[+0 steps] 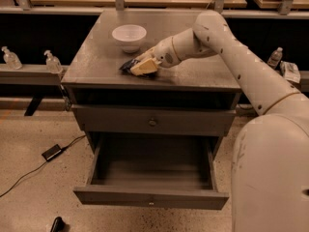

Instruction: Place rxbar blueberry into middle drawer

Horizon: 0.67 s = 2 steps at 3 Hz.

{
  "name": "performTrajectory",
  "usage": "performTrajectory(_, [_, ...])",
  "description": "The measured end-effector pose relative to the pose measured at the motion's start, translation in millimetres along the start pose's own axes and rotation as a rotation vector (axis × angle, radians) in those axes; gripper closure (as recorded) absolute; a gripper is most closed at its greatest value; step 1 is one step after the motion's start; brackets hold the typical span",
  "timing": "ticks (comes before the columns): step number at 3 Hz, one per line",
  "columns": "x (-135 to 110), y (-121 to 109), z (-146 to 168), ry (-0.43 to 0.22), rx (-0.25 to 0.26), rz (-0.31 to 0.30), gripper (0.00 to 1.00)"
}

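Gripper is tan/yellowish, down on the grey cabinet top right by the dark navy rxbar blueberry. Arm is cream-white, bowl plain white. Middle drawer dark grey w/ a tiny pale knob. Floor beige, dark speckles.

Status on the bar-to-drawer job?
Done: drawer stands open. In hand: tool is at the bar on the cabinet top, near the bowl. Left: lift the bar, carry it down, release it in the drawer.
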<state>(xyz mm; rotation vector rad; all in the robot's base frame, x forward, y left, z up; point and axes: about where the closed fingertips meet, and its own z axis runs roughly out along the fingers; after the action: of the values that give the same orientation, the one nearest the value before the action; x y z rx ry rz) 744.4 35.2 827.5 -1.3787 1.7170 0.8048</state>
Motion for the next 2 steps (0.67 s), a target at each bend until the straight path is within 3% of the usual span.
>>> performTrajectory(1, [-10.1,0.7,-5.3,-0.026,0.012,-0.014,0.91])
performTrajectory(2, [-19.3,2.6,-8.8,-0.050,0.011,-0.028,1.00])
